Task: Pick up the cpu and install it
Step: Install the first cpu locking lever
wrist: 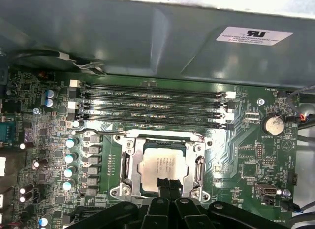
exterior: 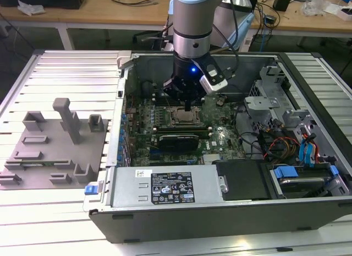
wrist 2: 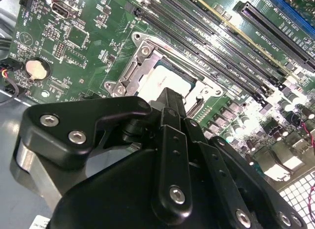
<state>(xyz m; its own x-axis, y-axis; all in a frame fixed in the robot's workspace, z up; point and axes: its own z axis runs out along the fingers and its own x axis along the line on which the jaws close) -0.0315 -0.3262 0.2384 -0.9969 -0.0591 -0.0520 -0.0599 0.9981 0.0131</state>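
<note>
cpu: lies flat inside the socket, squared to its frame as for seating.
hand: pressed together, tip poised over the cpu's edge.

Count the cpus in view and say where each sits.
1. The cpu sits in the motherboard socket, below the gripper; the computer case could hide others.

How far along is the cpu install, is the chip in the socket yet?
Mostly done, it seems: the cpu lies flat inside the socket frame on the motherboard. In hand: the gripper sits right over the chip's edge in the first wrist view. Left: it is not gripping the chip; I cannot tell whether the chip is fully seated.
</note>
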